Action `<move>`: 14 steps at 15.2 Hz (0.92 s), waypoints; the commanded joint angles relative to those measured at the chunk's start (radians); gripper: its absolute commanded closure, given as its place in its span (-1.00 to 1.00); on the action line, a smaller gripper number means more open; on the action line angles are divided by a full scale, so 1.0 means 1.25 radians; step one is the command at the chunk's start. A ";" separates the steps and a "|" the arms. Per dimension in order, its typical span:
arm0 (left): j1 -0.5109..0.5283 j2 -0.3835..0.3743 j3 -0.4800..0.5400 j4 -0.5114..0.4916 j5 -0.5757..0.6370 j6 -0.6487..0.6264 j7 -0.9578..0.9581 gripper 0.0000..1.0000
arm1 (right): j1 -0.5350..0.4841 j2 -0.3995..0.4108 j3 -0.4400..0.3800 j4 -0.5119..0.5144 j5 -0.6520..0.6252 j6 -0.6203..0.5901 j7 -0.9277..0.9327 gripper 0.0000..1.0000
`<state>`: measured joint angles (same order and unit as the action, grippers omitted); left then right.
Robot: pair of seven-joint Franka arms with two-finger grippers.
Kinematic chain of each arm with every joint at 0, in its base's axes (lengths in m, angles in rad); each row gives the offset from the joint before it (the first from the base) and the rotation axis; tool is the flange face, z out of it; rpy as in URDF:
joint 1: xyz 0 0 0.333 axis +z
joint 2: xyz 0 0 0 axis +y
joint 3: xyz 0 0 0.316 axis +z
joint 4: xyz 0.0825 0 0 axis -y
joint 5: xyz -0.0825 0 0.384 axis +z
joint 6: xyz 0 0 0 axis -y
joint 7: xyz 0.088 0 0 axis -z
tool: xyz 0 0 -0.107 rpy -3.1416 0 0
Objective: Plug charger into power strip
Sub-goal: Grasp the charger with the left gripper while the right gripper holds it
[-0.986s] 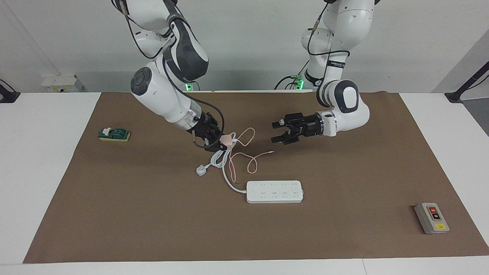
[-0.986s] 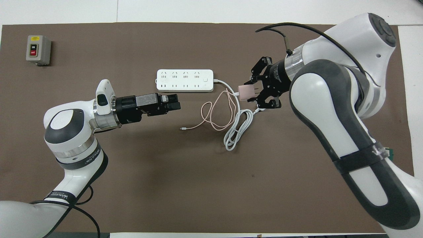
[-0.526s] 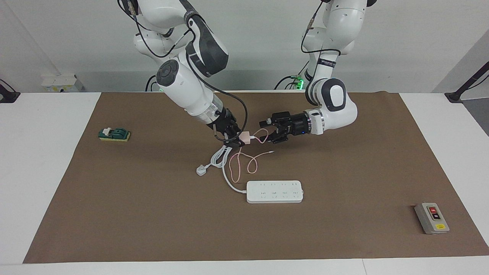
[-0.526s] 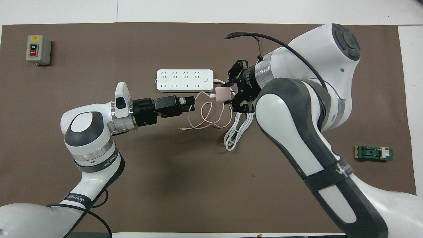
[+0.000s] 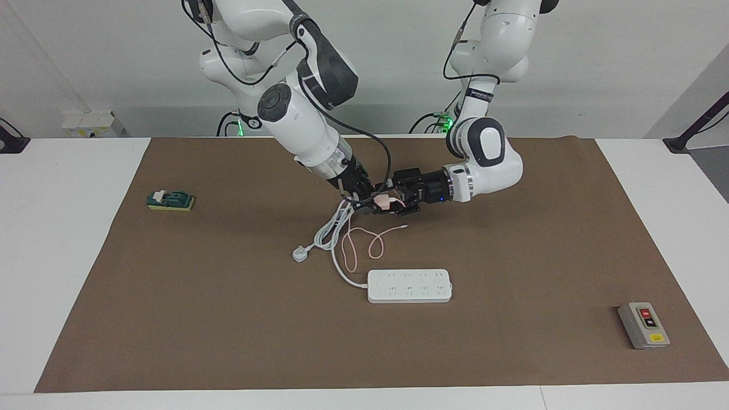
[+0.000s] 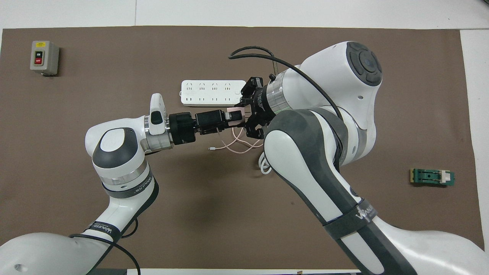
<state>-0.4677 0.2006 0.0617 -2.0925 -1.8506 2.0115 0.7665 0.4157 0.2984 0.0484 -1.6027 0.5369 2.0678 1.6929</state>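
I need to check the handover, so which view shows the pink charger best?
The facing view: the charger shows up in the air between the right gripper and the left gripper, its cable hanging to the mat. The overhead view shows only a pink sliver of it between the two grippers.

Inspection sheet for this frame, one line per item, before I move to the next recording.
Surface: brown mat on a white table.
Job's things: charger held above the mat; power strip flat, sockets up, nothing plugged in.
Clutter: grey switch box toward the left arm's end; green block toward the right arm's end.
Grippers: right claw shut on the charger; left claw at the charger.
Cables: pink cable looped on the mat; white cord coiled, ending in a plug.
Surroundings: plain wall.
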 commanded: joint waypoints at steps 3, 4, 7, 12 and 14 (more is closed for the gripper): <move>-0.006 0.014 0.007 0.019 -0.019 0.011 0.010 -0.06 | 0.001 0.005 0.001 0.005 0.020 0.014 0.012 1.00; -0.005 0.013 0.006 0.017 -0.019 0.008 0.010 -0.03 | 0.001 0.005 0.001 0.005 0.020 0.012 0.012 1.00; 0.007 0.010 0.007 0.011 -0.019 -0.015 0.010 -0.06 | 0.000 0.005 -0.001 0.005 0.018 0.011 0.012 1.00; 0.019 0.004 0.007 -0.002 -0.017 -0.054 0.010 -0.18 | -0.001 0.005 -0.001 0.006 0.018 0.007 0.012 1.00; 0.019 0.004 0.008 -0.002 -0.016 -0.054 0.010 -0.15 | -0.001 0.005 -0.001 0.006 0.018 0.007 0.012 1.00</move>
<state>-0.4526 0.2034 0.0711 -2.0892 -1.8510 1.9717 0.7667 0.4154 0.2986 0.0461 -1.6027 0.5369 2.0678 1.6930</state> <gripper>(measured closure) 0.405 0.515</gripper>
